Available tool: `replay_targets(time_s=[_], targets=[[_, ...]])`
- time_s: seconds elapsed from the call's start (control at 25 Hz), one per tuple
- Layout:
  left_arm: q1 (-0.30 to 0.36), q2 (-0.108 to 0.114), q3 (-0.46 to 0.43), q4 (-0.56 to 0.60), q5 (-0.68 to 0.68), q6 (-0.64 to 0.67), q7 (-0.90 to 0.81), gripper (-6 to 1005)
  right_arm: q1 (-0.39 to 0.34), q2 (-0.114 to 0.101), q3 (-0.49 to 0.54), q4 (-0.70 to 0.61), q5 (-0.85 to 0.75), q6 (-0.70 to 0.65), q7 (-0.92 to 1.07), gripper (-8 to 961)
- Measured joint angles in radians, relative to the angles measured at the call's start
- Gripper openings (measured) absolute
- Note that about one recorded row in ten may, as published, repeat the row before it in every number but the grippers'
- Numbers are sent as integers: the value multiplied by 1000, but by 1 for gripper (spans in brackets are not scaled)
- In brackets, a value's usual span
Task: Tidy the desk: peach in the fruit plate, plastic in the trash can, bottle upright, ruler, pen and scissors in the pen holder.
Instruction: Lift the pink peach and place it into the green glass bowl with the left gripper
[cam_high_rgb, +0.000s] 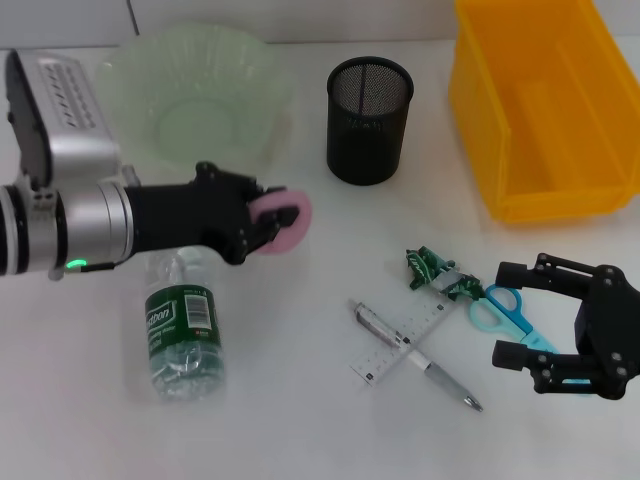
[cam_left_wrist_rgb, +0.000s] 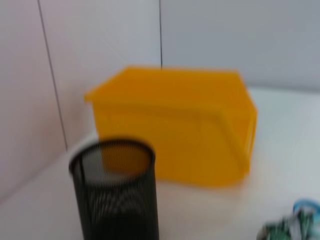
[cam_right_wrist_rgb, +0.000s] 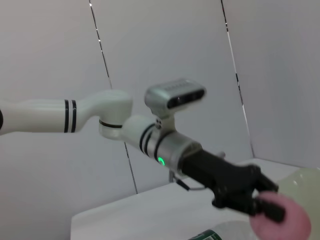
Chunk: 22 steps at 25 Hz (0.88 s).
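Evidently carrying, the left gripper is clenched on the pink peach, held clear of the table just short of the green fruit plate where it belongs, while the right gripper waits with fingers spread over the scissors.

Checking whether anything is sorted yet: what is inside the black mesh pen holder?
Nothing shows inside the pen holder; its very bottom is hidden by the wall. Pen, ruler and scissors lie on the desk.
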Motion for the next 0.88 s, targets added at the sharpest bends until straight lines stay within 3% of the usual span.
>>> replay_targets(time_s=[0.24,0.56,0.68,0.88], targets=[[22,5,-24,65,-131,9,62,198,1,0,0,11,2,11,0,835],[-12,2,-51,22,-173,-169,97,128,7,-2,0,22,5,12,0,834],[-81,2,-56,-72,-211,-322,99,107,10,-2,0,22,5,12,0,834],[-155,-1,-122,-187,-240,-382,107,82,12,0,-6,22,12,12,0,835]])
